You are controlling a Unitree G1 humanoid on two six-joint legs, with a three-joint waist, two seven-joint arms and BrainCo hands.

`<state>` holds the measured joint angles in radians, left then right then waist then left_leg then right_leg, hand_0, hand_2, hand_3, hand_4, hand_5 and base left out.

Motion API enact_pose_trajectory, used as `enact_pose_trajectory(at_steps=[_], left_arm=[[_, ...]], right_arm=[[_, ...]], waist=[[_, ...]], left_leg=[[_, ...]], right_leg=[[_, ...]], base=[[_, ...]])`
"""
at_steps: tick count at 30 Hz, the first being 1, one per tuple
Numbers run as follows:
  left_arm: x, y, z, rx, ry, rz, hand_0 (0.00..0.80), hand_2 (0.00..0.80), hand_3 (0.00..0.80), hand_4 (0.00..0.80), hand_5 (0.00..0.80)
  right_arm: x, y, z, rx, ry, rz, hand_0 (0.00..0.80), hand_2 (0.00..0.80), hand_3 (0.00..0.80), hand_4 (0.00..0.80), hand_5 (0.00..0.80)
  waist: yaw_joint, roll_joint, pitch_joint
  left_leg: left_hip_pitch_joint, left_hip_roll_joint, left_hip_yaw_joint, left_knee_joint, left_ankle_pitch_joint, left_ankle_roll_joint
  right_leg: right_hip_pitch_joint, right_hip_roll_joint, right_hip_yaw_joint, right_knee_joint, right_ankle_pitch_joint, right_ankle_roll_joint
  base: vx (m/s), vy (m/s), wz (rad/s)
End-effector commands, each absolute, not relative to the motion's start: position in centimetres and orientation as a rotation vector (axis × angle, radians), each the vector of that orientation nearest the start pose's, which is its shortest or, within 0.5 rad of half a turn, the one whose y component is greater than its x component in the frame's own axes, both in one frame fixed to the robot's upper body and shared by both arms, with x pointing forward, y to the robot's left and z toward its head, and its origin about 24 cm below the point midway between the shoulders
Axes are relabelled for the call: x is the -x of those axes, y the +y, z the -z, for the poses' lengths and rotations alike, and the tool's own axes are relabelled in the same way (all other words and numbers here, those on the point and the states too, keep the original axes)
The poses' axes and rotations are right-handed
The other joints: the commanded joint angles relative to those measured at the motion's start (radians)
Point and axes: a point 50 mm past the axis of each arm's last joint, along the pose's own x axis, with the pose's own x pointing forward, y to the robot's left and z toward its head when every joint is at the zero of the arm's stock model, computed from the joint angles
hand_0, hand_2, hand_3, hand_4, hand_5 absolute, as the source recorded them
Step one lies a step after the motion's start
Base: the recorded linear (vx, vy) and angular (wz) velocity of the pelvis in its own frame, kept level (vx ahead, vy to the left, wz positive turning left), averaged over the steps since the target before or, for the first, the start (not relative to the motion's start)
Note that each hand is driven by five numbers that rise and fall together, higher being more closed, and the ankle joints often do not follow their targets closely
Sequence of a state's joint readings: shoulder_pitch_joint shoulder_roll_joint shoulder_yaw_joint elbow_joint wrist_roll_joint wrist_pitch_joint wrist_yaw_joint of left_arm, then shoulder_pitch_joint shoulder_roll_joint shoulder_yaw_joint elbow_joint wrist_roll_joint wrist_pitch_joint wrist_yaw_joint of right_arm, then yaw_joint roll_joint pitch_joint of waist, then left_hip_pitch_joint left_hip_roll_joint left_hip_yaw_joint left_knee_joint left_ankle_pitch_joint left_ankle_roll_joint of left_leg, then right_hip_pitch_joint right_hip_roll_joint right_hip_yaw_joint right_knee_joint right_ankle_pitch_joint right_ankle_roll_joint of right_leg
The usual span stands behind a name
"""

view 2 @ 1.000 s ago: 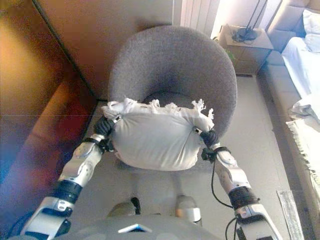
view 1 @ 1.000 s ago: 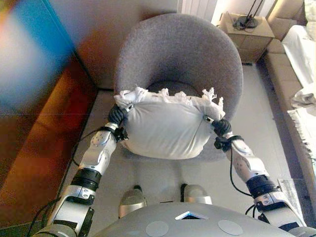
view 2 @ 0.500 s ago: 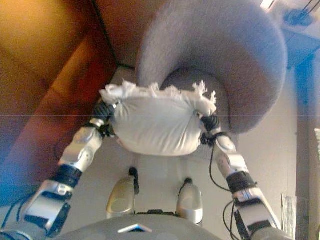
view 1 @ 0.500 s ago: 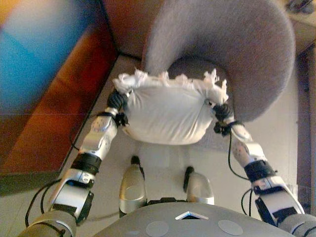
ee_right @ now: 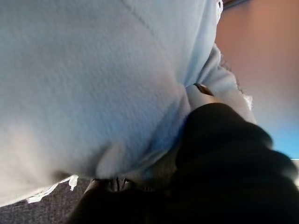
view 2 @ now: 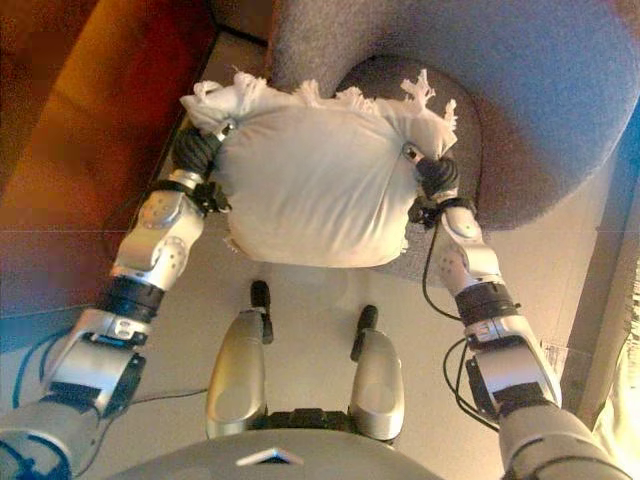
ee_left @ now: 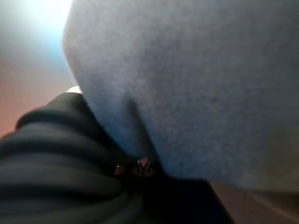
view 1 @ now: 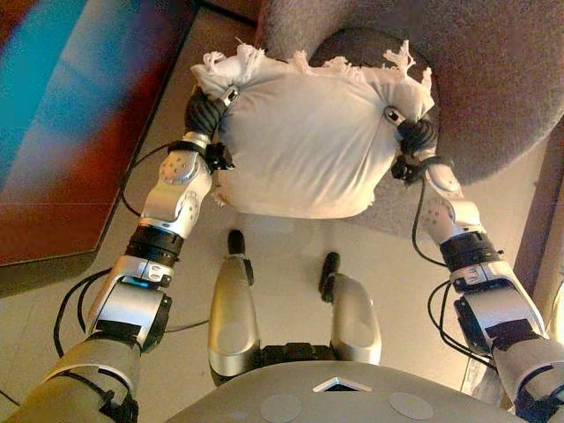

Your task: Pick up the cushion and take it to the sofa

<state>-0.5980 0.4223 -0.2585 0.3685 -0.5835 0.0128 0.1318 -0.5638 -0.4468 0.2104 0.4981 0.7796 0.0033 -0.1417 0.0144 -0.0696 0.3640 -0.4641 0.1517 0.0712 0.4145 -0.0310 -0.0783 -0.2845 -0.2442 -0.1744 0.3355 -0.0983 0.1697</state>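
A white cushion (view 1: 304, 141) with a fringed far edge hangs in the air between my two hands, in front of the grey armchair's seat. My left hand (view 1: 205, 113) grips its left end and my right hand (view 1: 414, 137) its right end. On each, a thumb presses over the cushion's top while the fingers are hidden under the fabric. In the left wrist view the cushion (ee_left: 210, 84) fills the picture above the dark cover. The right wrist view shows its cloth (ee_right: 84, 79) bunched against the hand. The armchair is the sofa.
The round grey armchair (view 1: 493, 79) stands right behind the cushion, its dark seat (view 1: 361, 48) partly covered. A brown wooden cabinet (view 1: 70, 132) runs along the left. Pale floor (view 1: 282, 238) lies below the cushion, and a fringed pale cloth (view 2: 630, 330) shows at the right edge.
The whole picture has shifted, so the camera moved: it looks further down and the side table and most of the bed have left the view. The cushion stays held between both hands, now larger in view.
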Motion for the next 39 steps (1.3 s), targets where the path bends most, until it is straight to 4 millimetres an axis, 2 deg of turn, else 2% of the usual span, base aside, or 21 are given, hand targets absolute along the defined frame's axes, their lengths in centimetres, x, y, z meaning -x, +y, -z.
enact_pose_trajectory(at_steps=[1,5,12,18,21,25,27,30,37,39], left_arm=[[-35.5,11.9,-15.2,0.049,-0.174,0.304,0.800,0.800,0.800,0.800,0.800],[-35.7,10.1,-16.1,0.013,-0.174,0.351,0.800,0.800,0.800,0.800,0.800],[-35.8,8.0,-18.6,0.020,-0.215,0.414,0.800,0.800,0.800,0.800,0.800],[-35.9,6.2,-20.2,0.081,-0.218,0.448,0.800,0.800,0.800,0.800,0.800],[-35.9,6.0,-20.4,0.102,-0.220,0.421,0.800,0.800,0.800,0.800,0.800],[-36.1,6.6,-19.3,0.129,-0.183,0.345,0.800,0.800,0.800,0.800,0.800],[-36.3,7.0,-18.1,0.134,-0.149,0.304,0.800,0.800,0.800,0.800,0.800],[-36.4,7.8,-17.5,0.138,-0.155,0.284,0.800,0.800,0.800,0.800,0.800],[-36.4,9.0,-18.3,0.194,-0.228,0.224,0.800,0.800,0.800,0.800,0.800],[-36.5,9.0,-18.3,0.197,-0.225,0.220,0.800,0.800,0.800,0.800,0.800]], right_arm=[[-36.7,-21.1,-15.5,-0.320,-0.195,0.040,0.800,0.800,0.800,0.800,0.800],[-37.2,-22.5,-16.4,-0.299,-0.187,0.063,0.800,0.800,0.800,0.800,0.800],[-37.9,-24.7,-19.9,-0.232,-0.225,0.107,0.800,0.800,0.800,0.800,0.800],[-38.8,-25.2,-22.6,-0.147,-0.212,0.119,0.800,0.800,0.800,0.800,0.800],[-39.2,-24.9,-22.9,-0.113,-0.189,0.106,0.800,0.800,0.800,0.800,0.800],[-39.4,-24.4,-22.3,-0.090,-0.151,0.093,0.800,0.800,0.800,0.800,0.800],[-39.6,-24.0,-21.9,-0.090,-0.124,0.091,0.800,0.800,0.800,0.800,0.800],[-39.9,-23.6,-21.9,-0.086,-0.114,0.086,0.800,0.800,0.800,0.800,0.800],[-40.5,-23.4,-21.7,-0.089,-0.124,0.049,0.800,0.800,0.800,0.800,0.800],[-40.7,-23.9,-21.3,-0.081,-0.096,0.067,0.800,0.800,0.800,0.800,0.800]], waist=[[0.013,-0.021,-0.081],[0.011,-0.033,-0.105],[0.005,-0.050,-0.174],[0.007,-0.052,-0.226],[0.012,-0.053,-0.239],[0.022,-0.055,-0.238],[0.031,-0.059,-0.226],[0.043,-0.057,-0.192],[0.071,-0.048,-0.113],[0.081,-0.050,-0.095]], left_leg=[[-0.026,0.087,-0.045,0.062,-0.027,-0.114],[-0.006,0.098,-0.032,0.043,-0.017,-0.120],[0.035,0.122,-0.004,0.009,-0.003,-0.128],[0.086,0.130,0.012,-0.026,0.007,-0.135],[0.080,0.135,0.005,-0.013,0.004,-0.141],[0.052,0.147,-0.011,0.022,-0.002,-0.150],[0.009,0.152,-0.033,0.056,-0.006,-0.157],[-0.072,0.155,-0.064,0.096,0.001,-0.166],[-0.219,0.138,-0.112,0.154,0.026,-0.179],[-0.258,0.135,-0.123,0.173,0.032,-0.183]], right_leg=[[0.105,-0.076,0.018,-0.132,0.100,0.062],[0.158,-0.063,0.006,-0.180,0.105,0.071],[0.234,-0.049,-0.005,-0.238,0.101,0.081],[0.288,-0.046,-0.009,-0.267,0.098,0.088],[0.300,-0.045,-0.009,-0.268,0.091,0.088],[0.311,-0.045,-0.014,-0.262,0.079,0.088],[0.304,-0.048,-0.015,-0.254,0.071,0.089],[0.276,-0.050,-0.022,-0.244,0.066,0.088],[0.220,-0.058,-0.038,-0.224,0.055,0.089],[0.203,-0.059,-0.042,-0.215,0.052,0.092]], base=[[0.045,-0.056,0.04],[0.064,-0.044,-0.02],[0.105,-0.013,-0.11],[0.133,0.025,-0.04],[0.098,0.009,0.00],[0.063,-0.008,-0.01],[-0.009,-0.040,0.01],[-0.114,-0.022,0.06],[-0.129,0.023,0.07],[-0.082,0.000,0.12]])
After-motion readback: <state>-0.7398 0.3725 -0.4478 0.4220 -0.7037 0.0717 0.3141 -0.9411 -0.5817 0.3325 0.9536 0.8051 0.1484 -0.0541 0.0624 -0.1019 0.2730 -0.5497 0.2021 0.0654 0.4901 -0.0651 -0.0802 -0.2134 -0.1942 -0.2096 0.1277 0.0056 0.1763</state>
